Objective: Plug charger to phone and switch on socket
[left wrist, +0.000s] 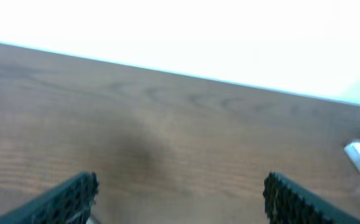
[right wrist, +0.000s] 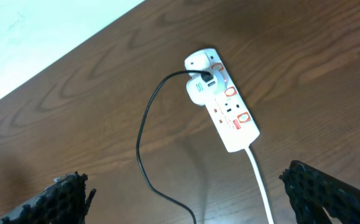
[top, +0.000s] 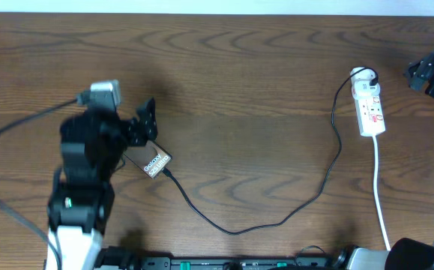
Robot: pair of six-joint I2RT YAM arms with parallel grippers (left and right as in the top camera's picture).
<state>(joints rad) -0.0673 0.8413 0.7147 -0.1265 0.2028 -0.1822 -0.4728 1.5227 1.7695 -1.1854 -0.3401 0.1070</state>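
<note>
Nearest the near edge of the tabletop (top: 246,60), the charger (top: 235,229) sags in a long loop through the middle, and the white cord (top: 380,196) runs off on the right. A little farther in, on the left side, the phone (top: 155,162) lies flat with the charger's tip meeting its near end. I judge it plugged in, though I cannot see how deep it sits. My left tool (left wrist: 180,190) hangs over the phone's far end, jaws wide, holding nothing.

Farther on, toward the far right corner, the socket (right wrist: 226,106) lies with the charger's plug (right wrist: 198,90) at its far end. My right tool (right wrist: 186,196) hovers to the right of it, jaws wide and empty. Drawing my left arm back from the phone seems the step in hand. Switching on calls for one fingertip pressed down beside the plug, clear of the cable. Which of the red marks (right wrist: 230,92) is the switch I cannot tell. Room is generous: bare wood spreads between phone and socket to the far edge.
</note>
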